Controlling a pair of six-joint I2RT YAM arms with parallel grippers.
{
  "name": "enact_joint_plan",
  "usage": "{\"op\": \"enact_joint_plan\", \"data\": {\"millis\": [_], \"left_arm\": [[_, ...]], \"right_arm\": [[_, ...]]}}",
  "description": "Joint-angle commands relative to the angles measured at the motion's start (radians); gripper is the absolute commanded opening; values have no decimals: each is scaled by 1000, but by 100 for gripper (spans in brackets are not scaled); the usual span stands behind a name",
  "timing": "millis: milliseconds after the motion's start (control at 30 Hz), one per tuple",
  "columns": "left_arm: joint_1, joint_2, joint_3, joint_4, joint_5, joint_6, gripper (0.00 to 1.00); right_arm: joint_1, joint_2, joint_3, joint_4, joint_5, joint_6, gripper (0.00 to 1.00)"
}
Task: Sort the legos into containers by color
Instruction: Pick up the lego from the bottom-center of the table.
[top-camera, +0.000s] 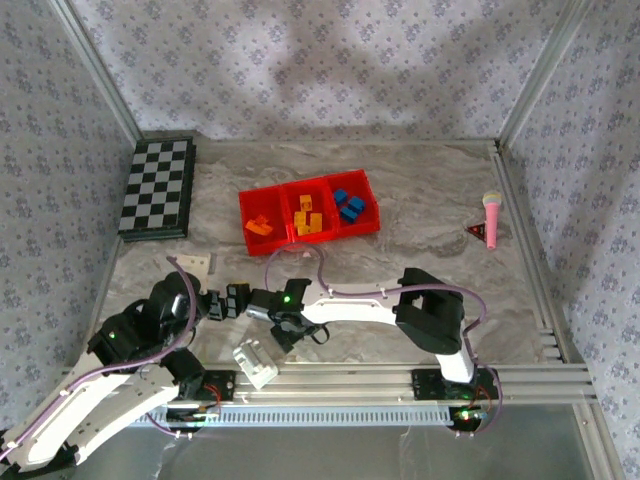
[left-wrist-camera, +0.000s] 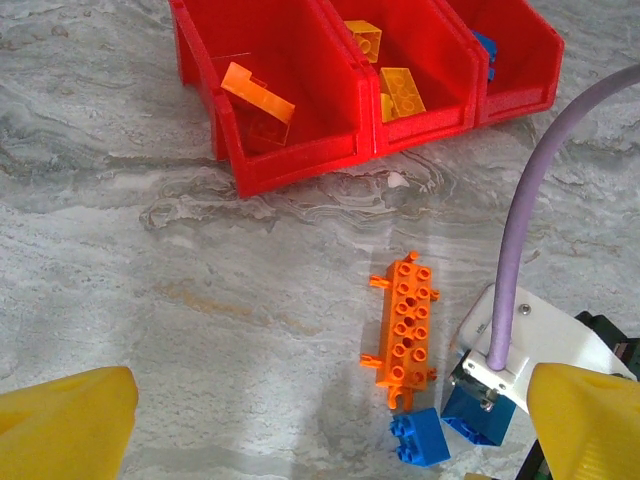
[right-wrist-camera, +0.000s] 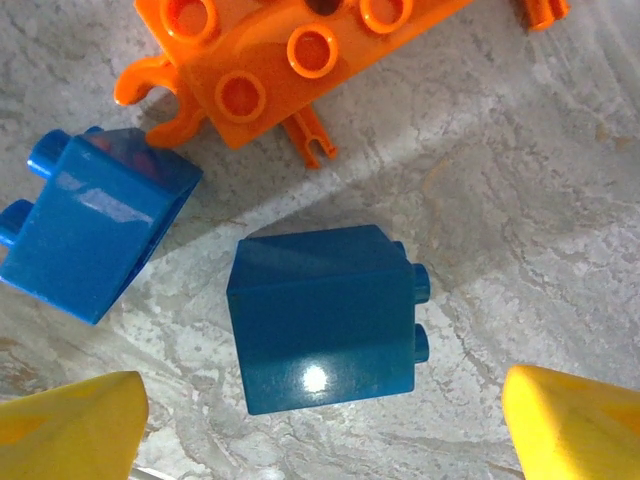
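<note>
The right hand (right-wrist-camera: 320, 440) is held with its yellow fingertips (right-wrist-camera: 70, 425) well apart, and nothing is clasped. A blue brick (right-wrist-camera: 325, 315) is seen lying on its side on the desk (right-wrist-camera: 520, 200), directly ahead of the gap between them. Its studs are turned toward the fingertip on the right of the wrist view. Its flat faces are set slightly askew to the line along which the fingers would close, so a small twist of the wrist may be called for before any descent. How far above the desk the tips stand cannot be judged well from so close a view. A second blue brick (right-wrist-camera: 95, 235) is tipped just beside the first, near the end of a long orange plate (right-wrist-camera: 300, 50).

The left hand (left-wrist-camera: 325, 432) is likewise spread wide and empty, and it stands back from the cluster. The orange plate's long axis is pointed roughly away from it, toward the red bins (left-wrist-camera: 300, 165). The right hand is judged the nearer to the blue brick. Blue pieces (left-wrist-camera: 483, 45) are already gathered in the right-end bin, well apart from the brick.
</note>
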Motion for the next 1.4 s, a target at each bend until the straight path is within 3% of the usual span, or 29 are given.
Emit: {"op": "enact_joint_plan", "data": {"millis": [0, 600, 967, 1367], "left_arm": [[-8, -5, 0, 27, 38, 2, 100], [-8, -28, 0, 18, 15, -6, 100], [-9, -28, 1, 17, 11, -8, 100], [-8, -28, 1, 15, 2, -8, 100]], "right_arm": [[-7, 28, 16, 16, -16, -35, 89], [-33, 73, 9, 53, -39, -65, 72], [-45, 89, 23, 21, -20, -84, 53], [-80, -62, 14, -69, 60, -142, 42]]}}
